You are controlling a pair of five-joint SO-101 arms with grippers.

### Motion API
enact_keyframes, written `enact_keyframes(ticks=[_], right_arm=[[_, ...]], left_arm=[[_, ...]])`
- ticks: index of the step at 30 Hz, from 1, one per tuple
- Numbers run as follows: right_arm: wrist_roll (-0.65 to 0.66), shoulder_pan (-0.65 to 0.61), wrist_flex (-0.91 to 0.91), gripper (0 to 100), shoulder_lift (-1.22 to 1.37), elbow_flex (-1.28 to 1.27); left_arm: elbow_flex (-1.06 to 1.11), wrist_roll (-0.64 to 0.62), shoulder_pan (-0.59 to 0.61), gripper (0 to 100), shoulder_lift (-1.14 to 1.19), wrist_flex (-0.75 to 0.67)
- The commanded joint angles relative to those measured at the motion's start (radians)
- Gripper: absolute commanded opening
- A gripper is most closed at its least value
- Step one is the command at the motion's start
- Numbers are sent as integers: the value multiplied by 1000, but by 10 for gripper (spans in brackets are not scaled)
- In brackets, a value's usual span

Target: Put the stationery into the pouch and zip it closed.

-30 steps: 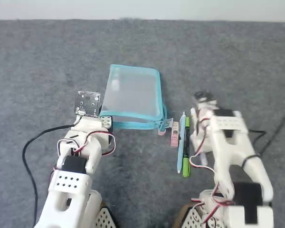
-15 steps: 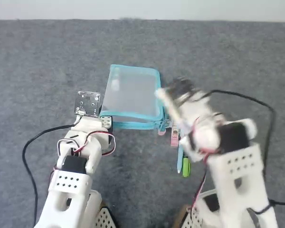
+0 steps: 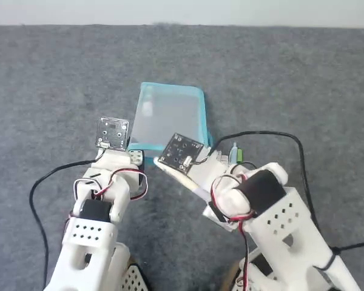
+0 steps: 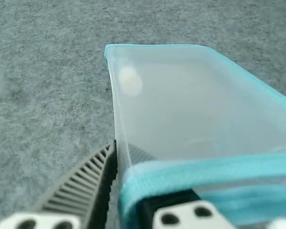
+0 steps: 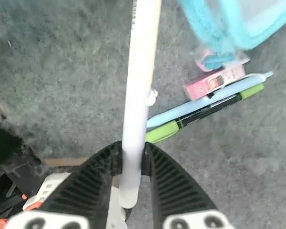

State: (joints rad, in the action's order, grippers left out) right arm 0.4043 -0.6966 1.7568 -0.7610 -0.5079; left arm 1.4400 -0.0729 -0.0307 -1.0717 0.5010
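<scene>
One white pen (image 5: 141,71) pinched in right tool (image 5: 132,164), pointing toward pouch (image 4: 190,105), left tool (image 4: 126,171) pinching pouch edge.

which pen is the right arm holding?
The white pen, clamped in the right gripper; the light blue pen and green pen lie side by side on the carpet.

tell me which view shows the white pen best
The right wrist view: the white pen runs up the picture, clamped in the right gripper. The high view catches a short stretch of it, poking out beneath that arm's wrist camera. The left wrist view faces the pouch instead.
</scene>
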Motion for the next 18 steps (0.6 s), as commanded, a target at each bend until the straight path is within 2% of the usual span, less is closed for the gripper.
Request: enact_keyframes(ticks=[1,3,7,11,18], right_arm=[[8,-10,39,7,-25,5],[8,-5,39,7,-21,5],[5,90,27,7,70,28],[-29,162,21,7,197,147],[-81,163,27,7,452,376]], left_arm=[[-16,-2,0,12,-15,-32],[-16,-2,0,12,-15,-32],[-16,-2,0,12,-15,-32],[-16,-2,0,12,-15,-32],[-16,0,0,12,-15,-32]])
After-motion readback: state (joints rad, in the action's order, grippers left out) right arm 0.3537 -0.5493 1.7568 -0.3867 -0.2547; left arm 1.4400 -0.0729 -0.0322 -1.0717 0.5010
